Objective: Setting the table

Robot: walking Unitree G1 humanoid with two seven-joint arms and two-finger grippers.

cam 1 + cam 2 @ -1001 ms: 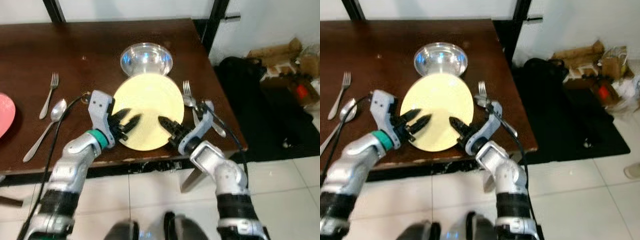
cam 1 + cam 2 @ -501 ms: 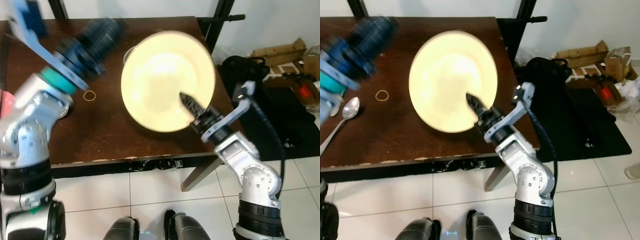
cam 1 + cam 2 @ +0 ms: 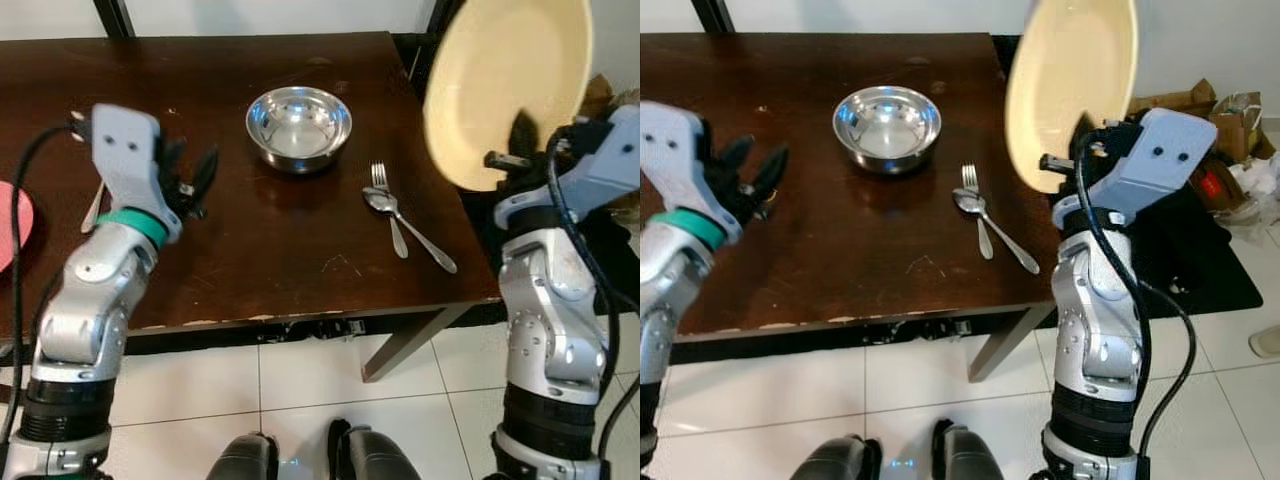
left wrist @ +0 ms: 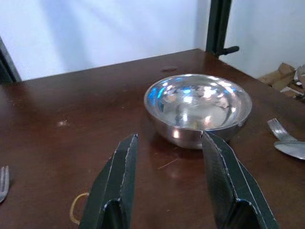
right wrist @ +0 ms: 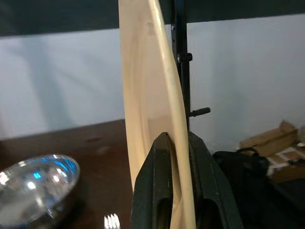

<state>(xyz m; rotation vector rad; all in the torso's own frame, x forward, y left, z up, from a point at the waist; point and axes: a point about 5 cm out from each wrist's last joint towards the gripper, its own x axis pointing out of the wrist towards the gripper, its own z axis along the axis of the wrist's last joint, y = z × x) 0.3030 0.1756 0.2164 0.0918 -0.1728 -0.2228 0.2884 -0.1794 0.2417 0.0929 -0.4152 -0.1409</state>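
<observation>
**Caller:** Up and away goes the yellow plate point(image 3: 505, 85)! A second ago it was held above the tabletop point(image 3: 250, 240) in front of the steel bowl point(image 3: 298, 122); half a second ago it was lifted over the middle. Now it stands on edge at the upper right of the frame, out past the tabletop's right side.

**Analyst:** And the right gripper point(image 5: 175, 157) has it alone. Look at the wrist view: both black fingers closed tight on the rim, one on each face, with the plate nearly vertical above them.

**Caller:** The left gripper point(image 4: 169, 157)?

**Analyst:** It has pulled back to the left of the frame, fingers spread apart and holding nothing, pointed toward the bowl.

**Caller:** What's left on the wood?

**Analyst:** The bowl sits upper centre. A fork point(image 3: 386, 200) and spoon point(image 3: 410, 228) lie just right of it, touching near their heads. Another fork point(image 4: 3, 183) and a rubber band point(image 4: 76, 210) lie by the left gripper, and there's a pink plate point(image 3: 12, 225) at the far left edge.

**Caller:** So where's the danger?

**Analyst:** That grip, I'd say. A thin pinch on the bottom rim, with the whole disc standing above it. A fast swing could pivot the plate between the fingers or slip it out, and it now hangs over tiled floor point(image 3: 330, 370) and the clutter beside the tabletop, not over wood.

**Caller:** And coming back down?

**Analyst:** It must be levelled first, or an edge strikes. The cutlery and bowl crowd the landing spot too.
</observation>
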